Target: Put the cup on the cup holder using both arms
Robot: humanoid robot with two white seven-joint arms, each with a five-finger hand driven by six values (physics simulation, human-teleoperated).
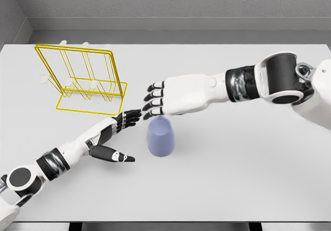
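Observation:
A pale blue cup [161, 136] stands mouth-down on the white table [232, 164], near the middle. My right hand [153, 101] reaches in from the right and hovers just above and behind the cup, fingers stretched out and holding nothing. From the lower left my left hand [126, 130] extends with fingers straight toward the cup's left side, its thumb [115, 155] spread low; its fingertips stop a little short of the cup. The yellow wire cup holder [83, 78] stands at the back left of the table, apart from both hands.
A few small white pegs [63, 43] show behind and inside the yellow wire frame. The table's far edge stops short of a grey wall; its near edge runs along the bottom of the picture.

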